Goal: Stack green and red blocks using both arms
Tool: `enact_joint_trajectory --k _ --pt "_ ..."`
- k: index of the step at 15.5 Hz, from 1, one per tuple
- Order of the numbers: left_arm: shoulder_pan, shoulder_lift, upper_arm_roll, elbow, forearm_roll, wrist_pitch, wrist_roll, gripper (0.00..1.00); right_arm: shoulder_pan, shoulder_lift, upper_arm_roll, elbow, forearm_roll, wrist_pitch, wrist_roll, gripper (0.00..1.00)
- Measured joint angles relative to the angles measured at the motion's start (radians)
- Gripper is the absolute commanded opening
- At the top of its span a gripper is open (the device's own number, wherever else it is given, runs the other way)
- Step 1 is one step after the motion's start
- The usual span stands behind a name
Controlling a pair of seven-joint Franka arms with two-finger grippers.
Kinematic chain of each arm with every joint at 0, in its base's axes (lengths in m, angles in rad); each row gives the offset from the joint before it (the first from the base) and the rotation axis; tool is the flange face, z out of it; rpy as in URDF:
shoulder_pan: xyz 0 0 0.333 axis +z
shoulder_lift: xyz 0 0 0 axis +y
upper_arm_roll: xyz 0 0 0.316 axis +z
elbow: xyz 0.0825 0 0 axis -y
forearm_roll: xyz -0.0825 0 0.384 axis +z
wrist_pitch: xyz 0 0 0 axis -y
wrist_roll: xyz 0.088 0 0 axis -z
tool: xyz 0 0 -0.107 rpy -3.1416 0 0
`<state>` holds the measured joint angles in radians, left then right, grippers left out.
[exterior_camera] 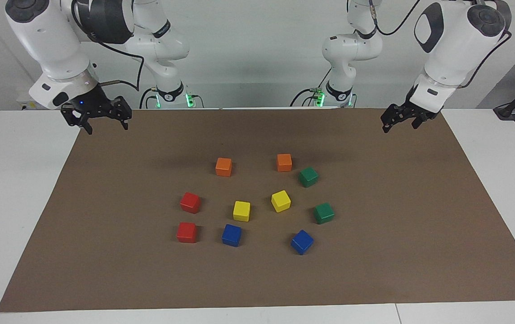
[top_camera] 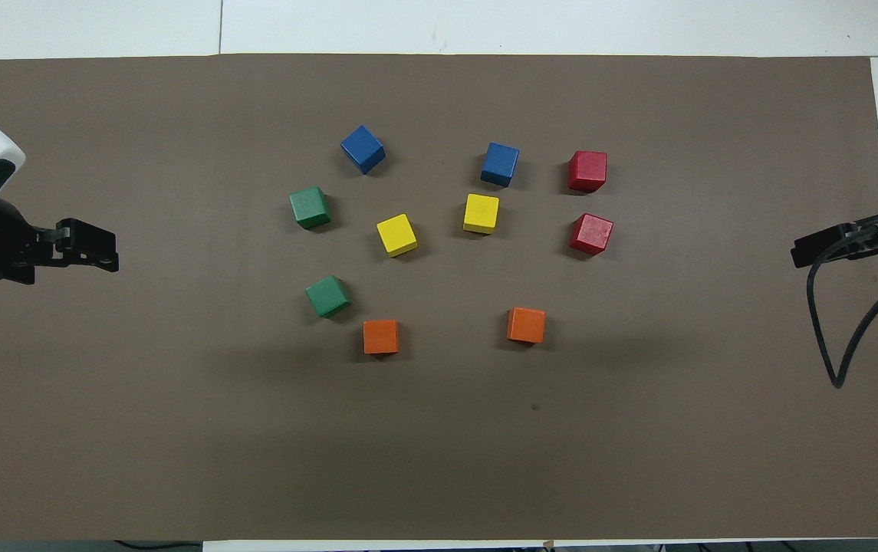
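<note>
- The left claw (exterior_camera: 400, 122) hangs released over the brown mat (exterior_camera: 419, 202) at the left arm's end of the tabletop (exterior_camera: 14, 180), holding nothing.
- The right claw (exterior_camera: 104, 123) hangs released over the mat's edge at the right arm's end, also holding nothing.
- Two green blocks (exterior_camera: 308, 177) (exterior_camera: 324, 213) lie apart toward the left arm's end.
- Two red blocks (exterior_camera: 190, 202) (exterior_camera: 186, 232) lie near each other toward the right arm's end.
- Orange cubes (exterior_camera: 223, 166), yellow cubes (exterior_camera: 241, 210) and blue cubes (exterior_camera: 231, 235) sit between them.

White table (exterior_camera: 14, 180); brown mat (exterior_camera: 374, 261); cubes
</note>
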<state>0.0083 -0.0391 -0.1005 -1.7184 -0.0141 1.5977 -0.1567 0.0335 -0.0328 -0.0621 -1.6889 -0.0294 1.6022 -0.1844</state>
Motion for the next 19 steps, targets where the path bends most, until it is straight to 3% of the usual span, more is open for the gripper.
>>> enact_joint_trajectory --k 10,15,19 --pt "0.0 0.0 0.0 0.0 0.0 0.0 0.0 1.0 0.005 0.0 0.019 -0.005 0.0 0.016 0.049 1.0" --pt "0.0 0.0 0.0 0.0 0.0 0.0 0.0 1.0 0.092 0.007 0.038 -0.127 0.002 0.217 0.29 1.0" --pt "0.0 0.0 0.0 0.0 0.0 0.0 0.0 1.0 0.176 0.116 0.042 -0.199 0.036 0.424 0.587 1.0"
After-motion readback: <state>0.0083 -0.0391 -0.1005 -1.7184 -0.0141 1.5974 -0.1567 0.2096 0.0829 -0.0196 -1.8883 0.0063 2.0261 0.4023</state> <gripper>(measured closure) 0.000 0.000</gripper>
